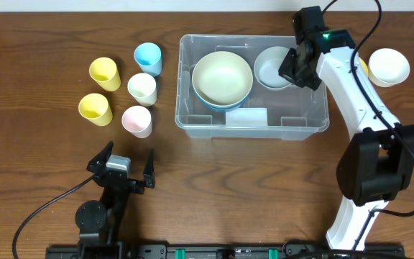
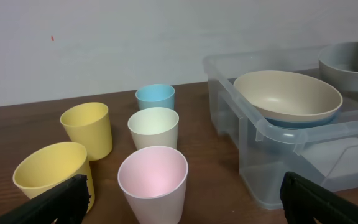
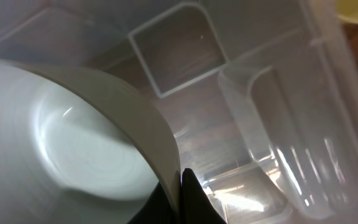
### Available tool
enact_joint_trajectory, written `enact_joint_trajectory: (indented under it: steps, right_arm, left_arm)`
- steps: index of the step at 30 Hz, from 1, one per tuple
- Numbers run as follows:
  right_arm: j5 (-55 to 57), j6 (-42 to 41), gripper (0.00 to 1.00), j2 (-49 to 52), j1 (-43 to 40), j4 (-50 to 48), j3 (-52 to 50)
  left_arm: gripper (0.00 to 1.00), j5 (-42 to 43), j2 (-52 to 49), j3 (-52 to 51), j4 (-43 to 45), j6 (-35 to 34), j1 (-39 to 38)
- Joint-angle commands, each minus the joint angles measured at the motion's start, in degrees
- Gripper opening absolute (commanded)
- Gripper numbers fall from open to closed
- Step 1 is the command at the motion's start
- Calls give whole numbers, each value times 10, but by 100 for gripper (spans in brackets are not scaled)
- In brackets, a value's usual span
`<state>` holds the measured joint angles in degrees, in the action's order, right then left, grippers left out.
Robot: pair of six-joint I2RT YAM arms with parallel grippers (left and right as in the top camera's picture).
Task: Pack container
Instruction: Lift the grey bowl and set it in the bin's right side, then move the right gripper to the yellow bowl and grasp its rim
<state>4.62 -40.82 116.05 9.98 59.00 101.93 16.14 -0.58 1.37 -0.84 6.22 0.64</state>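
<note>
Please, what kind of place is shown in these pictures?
Probably a robot lab bench, not a kitchen: a left arm and right arm stand at a wooden table, a cable trails across it, and the bin stands before a bare white wall.

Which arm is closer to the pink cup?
Left. The left arm sits just below the pink cup in the overhead view, jaws open, not touching. The right arm is far off over the container, jaws shut on the grey bowl.
</note>
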Motion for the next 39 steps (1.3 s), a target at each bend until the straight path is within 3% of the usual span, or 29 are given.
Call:
enact_joint_trajectory:
  steps: [1,13,15,20,21,26,30,32,34,39]
  right_arm:
    - [9,-10,5,24,-3,-4,0]
    - [-21,-16,8,74,-2,-16,-1]
    - [-21,-16,17,74,-2,-16,-1]
    - [-21,-15,74,74,-2,-16,0]
    - [-21,-12,79,74,-2,-16,0]
    - [-43,55,83,67,-2,-18,21]
    - [-51,90,85,46,-2,22,94]
    - [-46,112,91,30,-6,46,147]
    - [-24,118,99,15,-16,75,201]
    - [51,101,99,-17,-85,131,285]
  left_arm:
    - [98,3,3,-11,-18,-1,3]
    - [98,3,3,-11,-18,-1,3]
    - [98,3,3,-11,-18,-1,3]
    - [98,3,3,-11,-18,-1,3]
    - [98,3,3,-11,-18,-1,3]
    - [98,3,3,-11,-18,-1,3]
    - [98,3,3,-11,-18,-1,3]
    - [98,3,3,-11,-18,-1,3]
    - [98,3,3,-11,-18,-1,3]
    - [98,3,3,-11,-18,-1,3]
